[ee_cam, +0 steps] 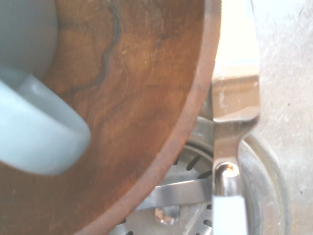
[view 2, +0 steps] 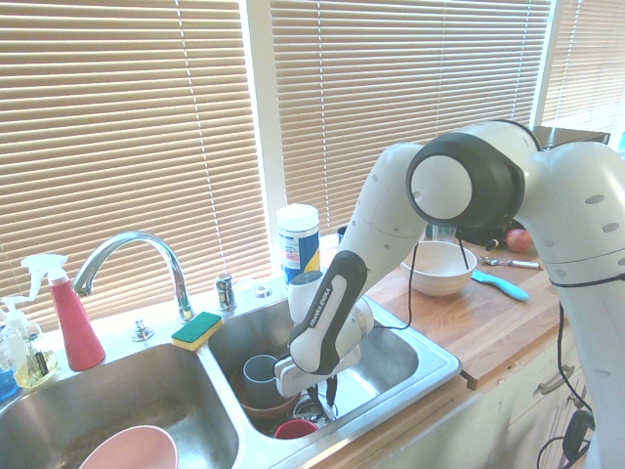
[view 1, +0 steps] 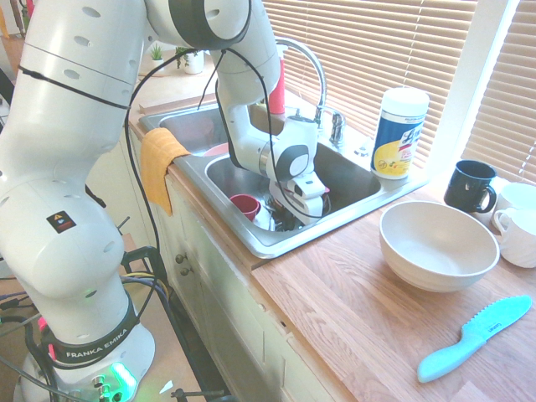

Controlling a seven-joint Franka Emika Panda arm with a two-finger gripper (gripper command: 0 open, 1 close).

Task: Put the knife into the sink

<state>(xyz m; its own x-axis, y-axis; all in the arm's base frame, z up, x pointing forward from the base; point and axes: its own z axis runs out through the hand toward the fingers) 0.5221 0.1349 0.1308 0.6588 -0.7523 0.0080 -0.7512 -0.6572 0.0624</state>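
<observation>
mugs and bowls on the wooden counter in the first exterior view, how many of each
mugs: 3 (dark mug, rear white mug, front white mug)
bowls: 1 (cream bowl)
total: 4

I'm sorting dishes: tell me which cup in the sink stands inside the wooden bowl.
The grey-blue cup, standing in the wooden bowl; the red cup is outside it.

Closed beige blinds (view 2: 127, 127) across windows; pale cabinets (view 1: 222, 335) below wooden countertop (view 1: 318, 285).
</observation>
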